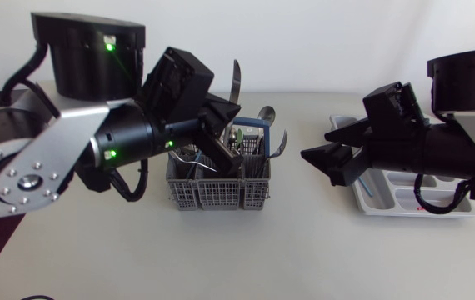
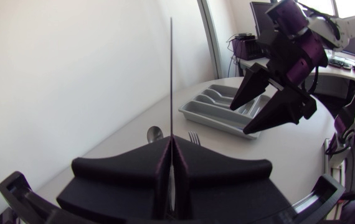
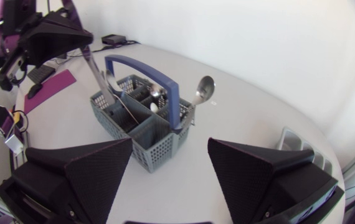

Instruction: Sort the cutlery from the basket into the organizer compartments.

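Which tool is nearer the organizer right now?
Right. The right tool, open, hangs above the organizer; the left tool is over the basket beside it, shut on a knife.

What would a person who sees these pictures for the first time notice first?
First, the knife standing upright, pinched in the left end effector over the grey basket. Next, the right end effector, open, hanging by the organizer at the table's right side.
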